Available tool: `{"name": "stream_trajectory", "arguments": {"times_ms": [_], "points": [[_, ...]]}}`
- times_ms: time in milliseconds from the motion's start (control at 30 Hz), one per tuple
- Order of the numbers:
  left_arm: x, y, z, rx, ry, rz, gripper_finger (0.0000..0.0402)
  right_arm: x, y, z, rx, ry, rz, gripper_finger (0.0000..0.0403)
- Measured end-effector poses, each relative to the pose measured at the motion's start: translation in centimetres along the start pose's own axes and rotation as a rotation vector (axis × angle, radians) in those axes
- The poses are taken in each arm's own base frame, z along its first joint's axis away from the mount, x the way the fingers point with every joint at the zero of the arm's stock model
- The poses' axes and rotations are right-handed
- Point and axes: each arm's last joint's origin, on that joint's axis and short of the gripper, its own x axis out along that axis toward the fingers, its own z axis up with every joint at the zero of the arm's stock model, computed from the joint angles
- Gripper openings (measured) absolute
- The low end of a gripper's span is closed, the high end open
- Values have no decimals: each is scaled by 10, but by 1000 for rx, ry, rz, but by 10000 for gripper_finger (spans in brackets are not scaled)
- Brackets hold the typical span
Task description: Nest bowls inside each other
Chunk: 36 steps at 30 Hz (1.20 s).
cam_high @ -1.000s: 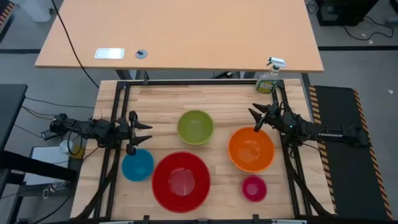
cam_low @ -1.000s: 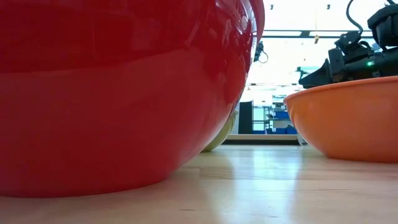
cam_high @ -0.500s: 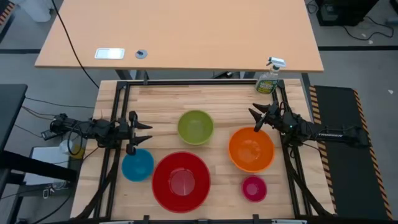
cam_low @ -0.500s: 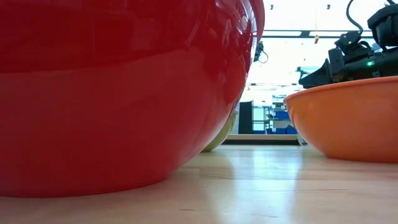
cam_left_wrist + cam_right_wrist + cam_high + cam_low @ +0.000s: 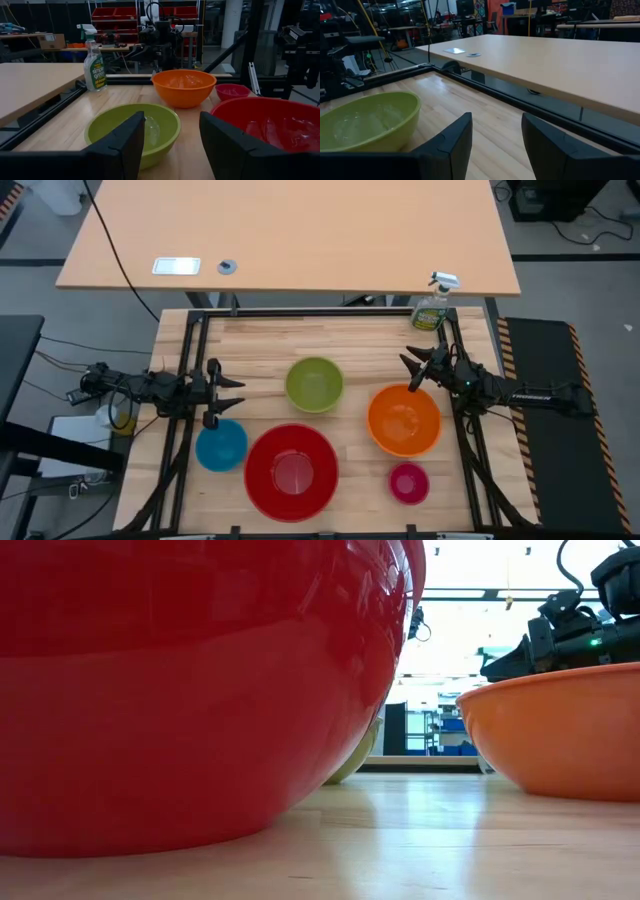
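On the wooden table (image 5: 260, 345), round glossy plastic bowls (image 5: 291, 471).

Bowls: red (image 5: 291, 471), orange (image 5: 404, 420), yellow-green (image 5: 314, 384), blue (image 5: 221, 446), magenta (image 5: 408, 482).

Even overhead light, soft shadows; glare on red bowl (image 5: 200, 690); wrist views dim, backgrounds soft.
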Motion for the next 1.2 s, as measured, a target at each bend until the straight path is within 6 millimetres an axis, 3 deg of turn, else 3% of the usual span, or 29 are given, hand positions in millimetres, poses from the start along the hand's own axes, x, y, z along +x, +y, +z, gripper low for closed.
{"name": "stream_trajectory", "arguments": {"times_ms": [300, 600, 833, 1000, 1133, 1200], "points": [[0, 0, 0, -5, -3, 0, 192, 0, 0, 0, 0, 0, 0, 178], [-1, 0, 13, -47, -131, 1, 192, 0, 0, 1, 12, -14, 1, 178], [-2, 1, 19, -67, -186, 2, 192, -4, 3, 28, 493, -251, 123, 178], [-3, 1, 22, -80, -224, 1, 192, -7, 5, 38, 559, -327, 229, 178], [-2, -1, 27, -68, -205, -49, 192, -5, 7, 38, 625, -295, 283, 178], [0, -1, 33, -63, -179, -61, 192, -4, 12, 50, 611, -272, 354, 178]]}}
